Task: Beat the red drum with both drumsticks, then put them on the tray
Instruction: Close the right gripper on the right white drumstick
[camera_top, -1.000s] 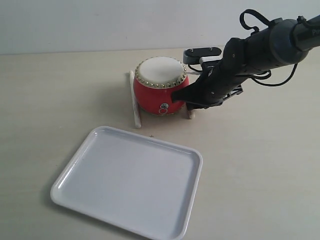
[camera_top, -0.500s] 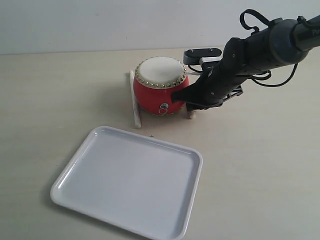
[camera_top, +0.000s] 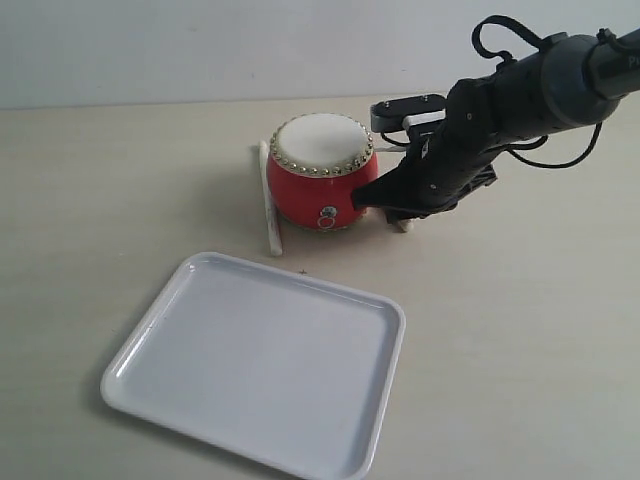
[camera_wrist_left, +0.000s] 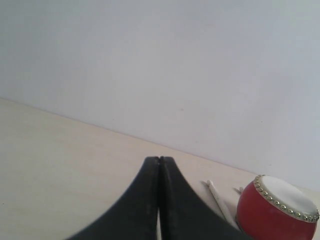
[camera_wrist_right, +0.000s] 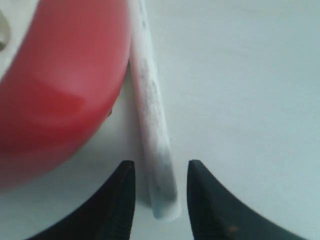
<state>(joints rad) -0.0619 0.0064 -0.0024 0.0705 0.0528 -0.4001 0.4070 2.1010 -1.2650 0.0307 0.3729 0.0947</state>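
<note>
The red drum (camera_top: 322, 180) stands on the table beyond the white tray (camera_top: 150, 345). One drumstick (camera_top: 268, 200) lies flat against the drum's left side. The other drumstick (camera_wrist_right: 150, 115) lies along its right side, with only its end (camera_top: 404, 226) showing under the arm. My right gripper (camera_wrist_right: 161, 167) is low at that stick's near end, open, one jaw on each side with a gap to both. In the exterior view the right gripper (camera_top: 390, 212) sits close to the drum's right flank. My left gripper (camera_wrist_left: 160, 159) is shut and empty, away from the drum (camera_wrist_left: 277, 212).
The tray's rim (camera_top: 385, 400) lies in front of the drum, nearest the camera. A pale wall (camera_top: 200, 50) runs behind the table. The right arm's cables (camera_top: 560, 150) hang to the right of the drum.
My right gripper has shifted slightly to the right along the drum's side, and the visible end of the right drumstick now shows farther right. The tray and left drumstick have not moved.
</note>
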